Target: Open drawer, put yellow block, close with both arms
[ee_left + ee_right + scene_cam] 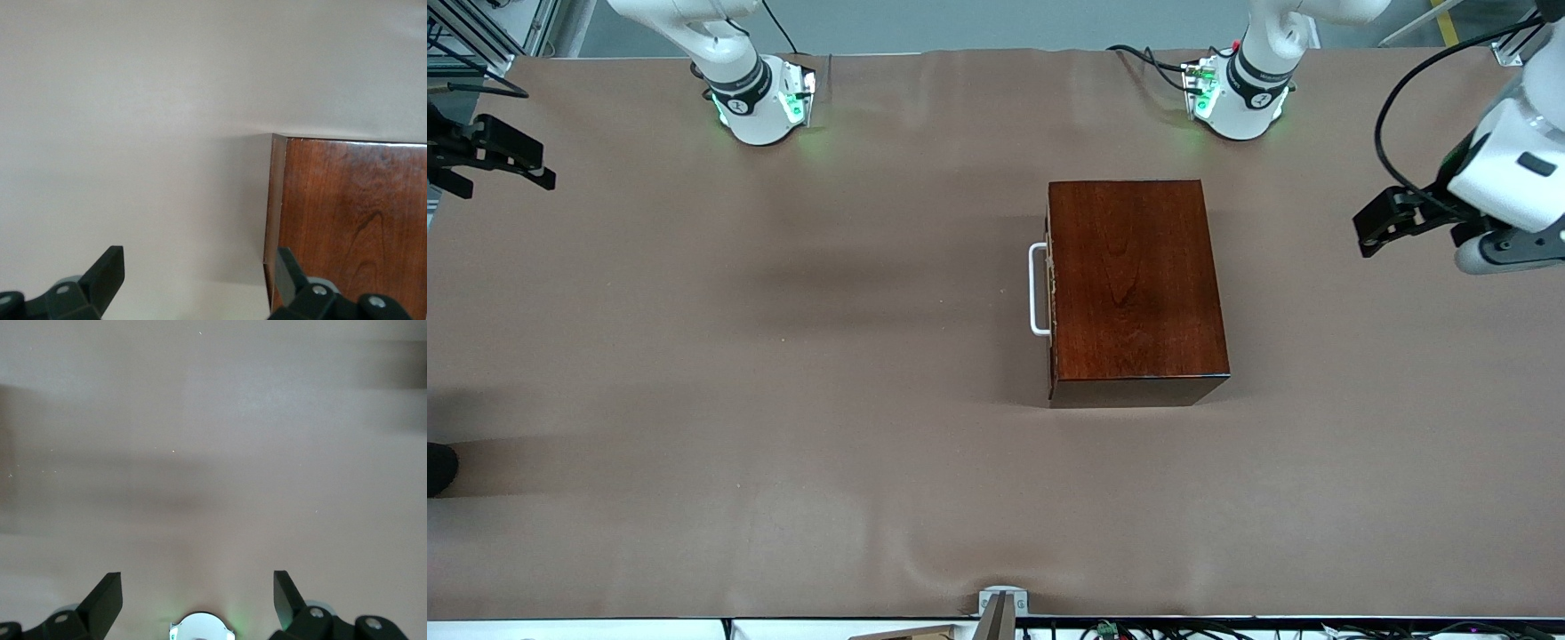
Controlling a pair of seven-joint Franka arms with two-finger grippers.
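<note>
counts on the counter [783, 400]
one wooden box [1134, 284] with one drawer [1051, 293] and one white handle [1038, 289]; two arms, one tool each: left tool [1383, 222], right tool [507, 160].

Only the box [1134, 289] stands on the brown table [738, 400], open all around.

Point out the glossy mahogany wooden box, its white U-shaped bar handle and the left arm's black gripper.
mahogany box [1134, 280], front view, middle of its top.
white handle [1037, 289], front view, on the long bar.
left gripper [193, 277], left wrist view, midway between the open fingertips.
</note>
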